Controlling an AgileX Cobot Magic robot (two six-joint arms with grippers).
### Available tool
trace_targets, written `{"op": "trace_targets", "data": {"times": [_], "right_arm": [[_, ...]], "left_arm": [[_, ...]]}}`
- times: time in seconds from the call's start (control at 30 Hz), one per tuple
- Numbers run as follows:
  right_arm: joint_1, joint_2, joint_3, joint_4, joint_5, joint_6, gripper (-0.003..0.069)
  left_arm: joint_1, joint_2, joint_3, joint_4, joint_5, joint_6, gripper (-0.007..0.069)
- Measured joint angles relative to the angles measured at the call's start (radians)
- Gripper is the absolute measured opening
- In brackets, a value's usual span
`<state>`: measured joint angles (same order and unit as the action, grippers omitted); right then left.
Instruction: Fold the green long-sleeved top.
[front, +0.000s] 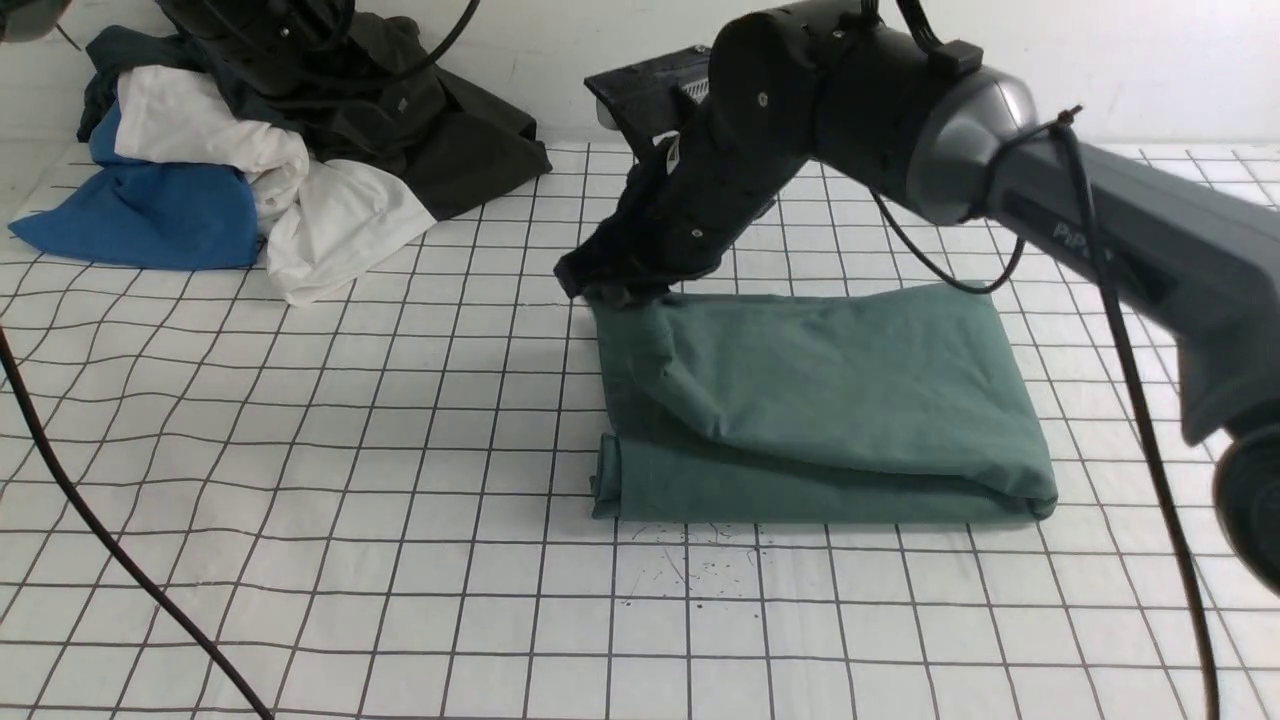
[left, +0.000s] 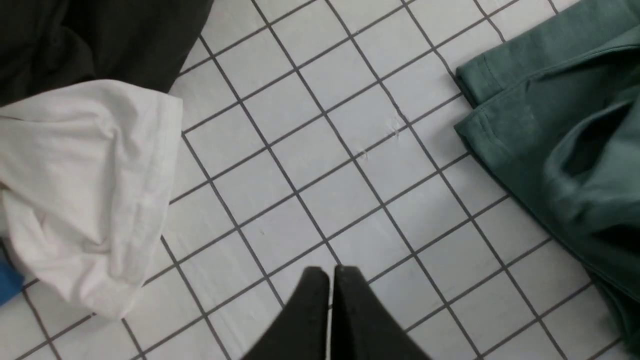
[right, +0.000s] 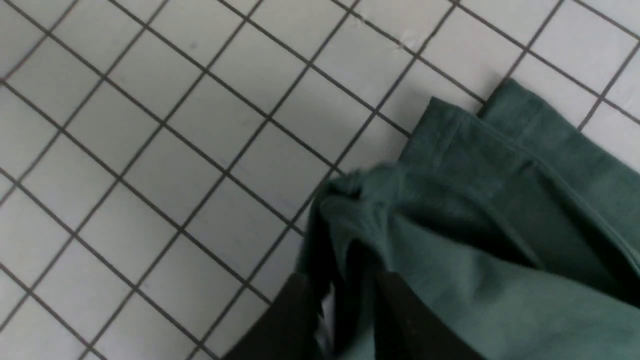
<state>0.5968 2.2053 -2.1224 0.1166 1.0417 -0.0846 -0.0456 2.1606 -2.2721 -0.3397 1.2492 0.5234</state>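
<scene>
Right of centre on the gridded table (front: 300, 450): the green long-sleeved top (front: 830, 400), doubled into a thick rectangle and laid with its long axis left to right. Stacked in at least two layers, with a rounded fold along the near edge and hemmed edges showing at the left end. No logo print on view.

Reaching across from the right and held up well above the table at the far-left corner of the bundle: the right gripper (front: 612, 290). Parted a little, judging by the wrist view, around a raised pucker of green cloth — too blurred, though, to say whether pinching it or letting it go.

Off to the left, above bare grid between the bundle and a heap of spare clothes (front: 250, 190) at the far left: the left gripper (left: 330, 272), pressed together and holding nothing.

Probably close to the end of the fold, to go by the compact shape. Worth noting for any next move: from the right gripper's corner, the whole of the top away to the right and toward the near side — far handier to the right arm, with only the left end within easy reach of the left.
</scene>
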Motion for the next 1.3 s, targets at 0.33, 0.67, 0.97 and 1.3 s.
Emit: {"op": "trace_targets", "data": {"times": [0.33, 0.67, 0.97, 1.3], "right_arm": [[-0.049, -0.072, -0.033, -0.173, 0.194, -0.060, 0.0376], [-0.303, -0.232, 0.493, -0.202, 0.143, -0.008, 0.0165], [-0.434, -0.272, 0.802, 0.002, -0.196, -0.041, -0.0008], [-0.434, -0.600, 0.823, 0.080, -0.183, -0.095, -0.0013]], "left_arm": [[-0.079, 0.000, 0.022, -0.046, 0.001, 0.045, -0.0007], [-0.256, 0.027, 0.329, -0.035, -0.019, 0.073, -0.0007], [-0.356, 0.027, 0.510, 0.094, -0.047, -0.008, -0.0007], [-0.374, -0.334, 0.546, 0.211, -0.039, -0.177, -0.0007]]}}
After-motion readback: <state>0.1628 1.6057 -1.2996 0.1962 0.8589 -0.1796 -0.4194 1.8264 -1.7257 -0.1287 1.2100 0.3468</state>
